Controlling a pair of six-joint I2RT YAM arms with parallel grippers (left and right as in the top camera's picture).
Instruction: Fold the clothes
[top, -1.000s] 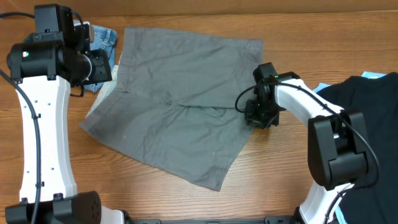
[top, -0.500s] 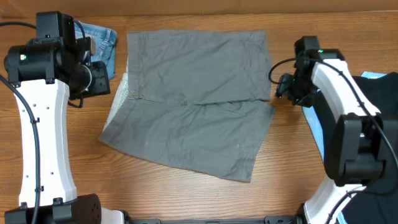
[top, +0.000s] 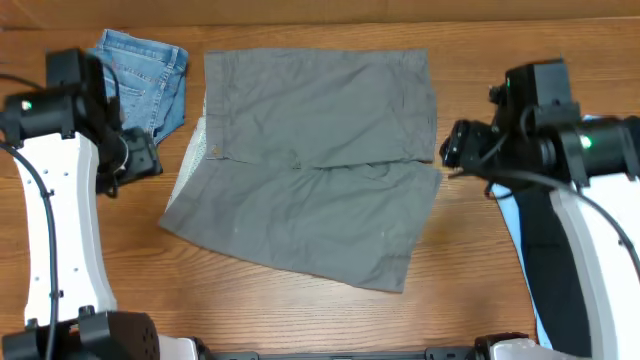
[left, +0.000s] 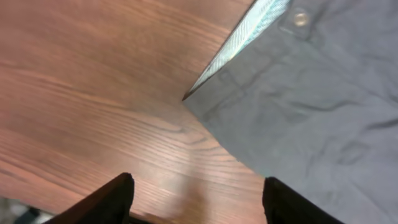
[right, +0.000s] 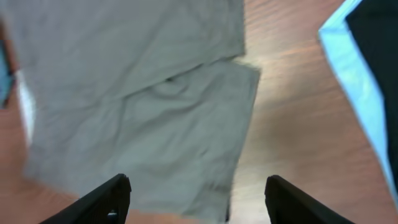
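The grey shorts (top: 315, 160) lie flat in the middle of the table, waistband to the left, one leg above the other. My left gripper (top: 140, 160) hovers open just left of the waistband. In the left wrist view its gripper (left: 198, 186) has only bare wood between the fingers, with the shorts (left: 311, 106) and a waistband button (left: 301, 18) up to the right. My right gripper (top: 455, 150) stands open just off the leg hems. From the right wrist view, that gripper (right: 198, 186) is raised above the shorts (right: 137, 93) and holds nothing.
A blue denim garment (top: 150, 80) lies at the back left beside the shorts. A black garment (top: 548, 270) with a pale blue piece (top: 510, 225) sits at the right edge, partly under my right arm; it also shows in the right wrist view as black cloth (right: 379, 50).
My right gripper let go of the shorts' hem, opened and drew back to the right. The shorts now lie straighter. My left arm slid toward the front, uncovering the denim.
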